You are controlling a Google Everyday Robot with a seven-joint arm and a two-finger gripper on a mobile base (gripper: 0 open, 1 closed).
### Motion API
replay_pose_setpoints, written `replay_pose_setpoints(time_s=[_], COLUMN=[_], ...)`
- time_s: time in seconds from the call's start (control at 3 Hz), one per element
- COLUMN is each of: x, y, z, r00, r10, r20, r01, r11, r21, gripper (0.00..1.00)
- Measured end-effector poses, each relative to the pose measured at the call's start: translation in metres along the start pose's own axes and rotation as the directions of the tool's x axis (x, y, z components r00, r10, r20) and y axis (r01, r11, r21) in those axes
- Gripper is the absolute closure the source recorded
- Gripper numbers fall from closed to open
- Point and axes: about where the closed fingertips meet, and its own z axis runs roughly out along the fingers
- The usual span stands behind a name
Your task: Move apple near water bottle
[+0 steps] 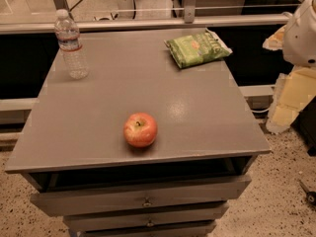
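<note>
The apple point(140, 130) is sitting stem-up near the front edge of the grey cabinet top point(98, 112), well apart from the water bottle point(70, 44), which is standing upright at the far left corner. I am seeing bare surface stretching between them. A green snack bag point(197, 47) is lying far right. A white arm housing point(302, 33) is showing at the right edge. The gripper is hanging open there, above the cabinet top's height.

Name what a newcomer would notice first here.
The red apple sits near the front edge of the grey cabinet top. The water bottle stands upright at the back left corner, a green snack bag back right. The gripper is in view, open, with a white robot part far right.
</note>
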Motion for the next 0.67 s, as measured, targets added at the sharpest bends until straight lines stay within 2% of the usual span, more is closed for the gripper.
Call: replay_pose_setpoints(time_s=[0.33, 0.67], x=[0.000, -0.016], y=[0.000, -0.001], z=[0.000, 0.022], r00=[1.000, 0.998], r10=[0.000, 0.002], r20=[0.000, 0.060], r01=[0.000, -0.001], r11=[1.0000, 1.0000], r21=[0.000, -0.010], gripper=[0.00, 0.00])
